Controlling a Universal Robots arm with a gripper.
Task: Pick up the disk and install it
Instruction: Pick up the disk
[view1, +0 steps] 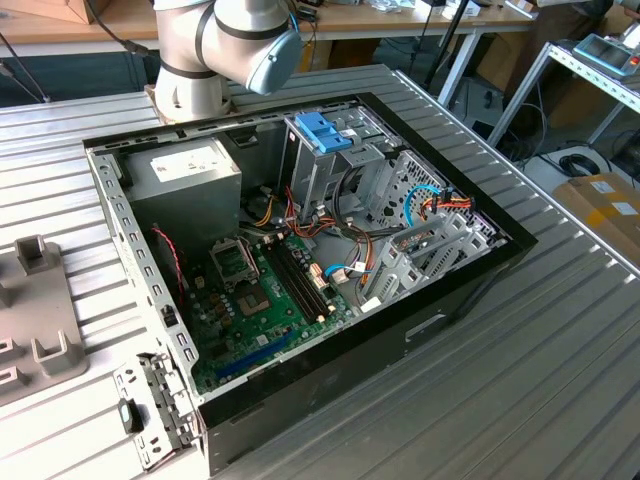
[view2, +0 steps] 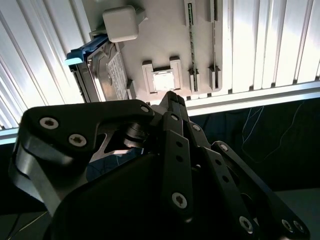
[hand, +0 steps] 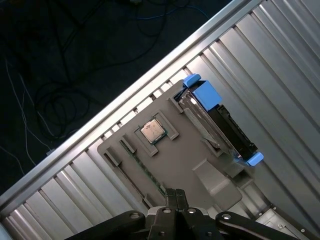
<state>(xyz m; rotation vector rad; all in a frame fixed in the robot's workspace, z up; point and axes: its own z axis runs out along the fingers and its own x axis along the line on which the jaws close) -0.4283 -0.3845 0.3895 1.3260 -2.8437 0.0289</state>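
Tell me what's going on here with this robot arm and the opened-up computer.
The arm's hand hangs above a grey tray on the ribbed metal table, shut and holding nothing. The disk, with its light-blue rails, stands on edge in a slot along one side of that tray, apart from the hand, so it is not yet picked up. In the exterior view the open computer case lies on the table.
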